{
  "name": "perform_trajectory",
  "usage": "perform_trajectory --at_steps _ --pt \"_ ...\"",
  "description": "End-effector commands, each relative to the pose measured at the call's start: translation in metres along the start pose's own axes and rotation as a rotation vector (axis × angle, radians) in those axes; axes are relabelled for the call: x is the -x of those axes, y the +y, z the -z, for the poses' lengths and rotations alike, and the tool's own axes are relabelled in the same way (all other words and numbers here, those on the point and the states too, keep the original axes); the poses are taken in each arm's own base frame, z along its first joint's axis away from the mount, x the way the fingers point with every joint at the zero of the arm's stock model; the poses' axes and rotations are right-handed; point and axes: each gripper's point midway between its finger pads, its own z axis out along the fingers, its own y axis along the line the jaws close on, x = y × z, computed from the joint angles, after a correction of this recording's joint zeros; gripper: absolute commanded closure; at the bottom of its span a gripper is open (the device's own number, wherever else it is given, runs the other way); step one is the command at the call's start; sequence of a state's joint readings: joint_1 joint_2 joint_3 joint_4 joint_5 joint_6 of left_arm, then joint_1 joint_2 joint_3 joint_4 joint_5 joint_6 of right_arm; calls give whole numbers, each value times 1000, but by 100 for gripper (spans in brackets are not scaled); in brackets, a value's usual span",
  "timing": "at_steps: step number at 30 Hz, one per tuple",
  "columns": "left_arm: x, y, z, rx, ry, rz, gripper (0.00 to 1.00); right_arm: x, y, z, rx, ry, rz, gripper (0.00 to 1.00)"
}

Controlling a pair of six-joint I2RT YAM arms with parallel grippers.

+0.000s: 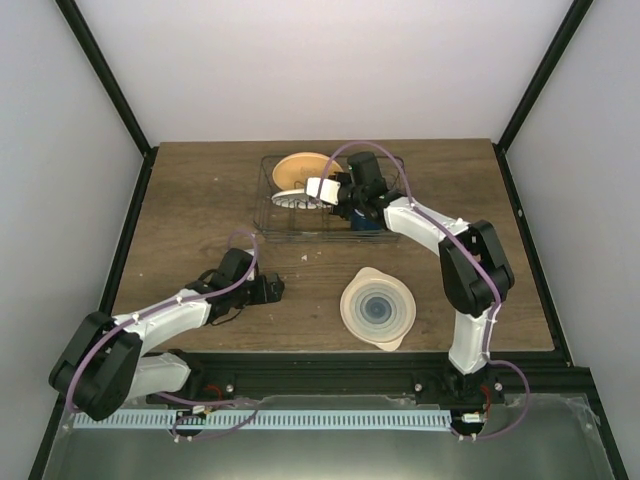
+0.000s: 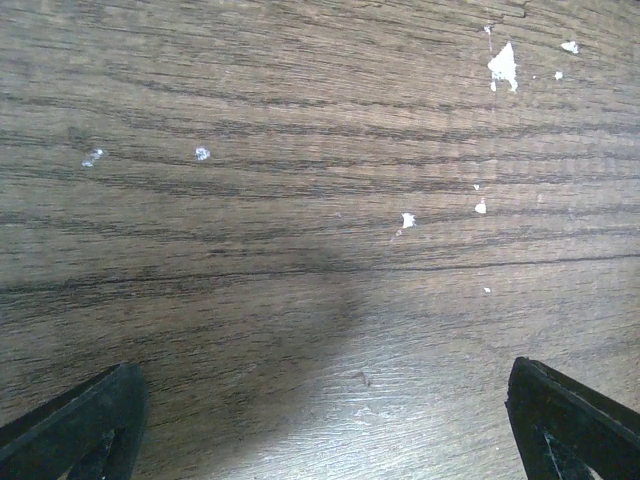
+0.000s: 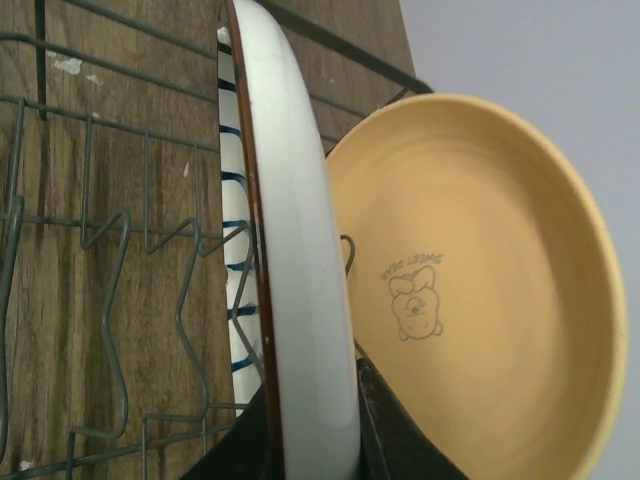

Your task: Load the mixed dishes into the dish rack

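The dish rack (image 1: 275,222) stands at the back middle of the table. The orange plate (image 1: 299,166) stands on edge in it, and the black-and-white striped plate (image 1: 292,199) leans just in front. My right gripper (image 1: 334,190) is over the rack, shut on the striped plate. In the right wrist view the striped plate is held on edge beside the orange plate (image 3: 480,290). The dark blue mug (image 1: 366,224) shows partly under the right arm. The pale blue-ringed plate (image 1: 378,308) lies on the table. My left gripper (image 1: 274,288) is open and empty.
The rack's wire dividers (image 3: 110,240) stand left of the striped plate. White flecks (image 2: 503,66) lie on the wood under the left gripper (image 2: 325,425). The left arm lies low across the front left of the table (image 1: 200,200).
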State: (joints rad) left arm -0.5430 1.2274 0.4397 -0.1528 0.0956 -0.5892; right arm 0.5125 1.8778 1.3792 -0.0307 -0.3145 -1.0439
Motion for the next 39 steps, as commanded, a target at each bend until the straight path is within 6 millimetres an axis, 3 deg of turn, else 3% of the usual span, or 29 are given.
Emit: perform_trajectory --at_steps 1,4,10,17,31,36,39 --pt "-21 9 -5 18 84 8 0 29 -53 15 -142 -69 11 96" --pt "-22 8 -5 14 85 7 0 29 -55 15 -150 -69 -18 92" --pt "-22 7 -6 5 87 7 0 33 -50 22 -131 -77 -60 67" --pt "-23 6 -6 -5 88 5 0 39 -35 35 -107 -80 -74 54" --pt "-24 0 -5 -41 87 4 1 49 18 49 1 18 -133 49" --pt "-22 -16 -4 -115 91 -21 1 69 23 63 -9 13 -222 44" --pt "-21 -30 -4 -145 102 -60 1 70 11 72 -79 57 -354 45"
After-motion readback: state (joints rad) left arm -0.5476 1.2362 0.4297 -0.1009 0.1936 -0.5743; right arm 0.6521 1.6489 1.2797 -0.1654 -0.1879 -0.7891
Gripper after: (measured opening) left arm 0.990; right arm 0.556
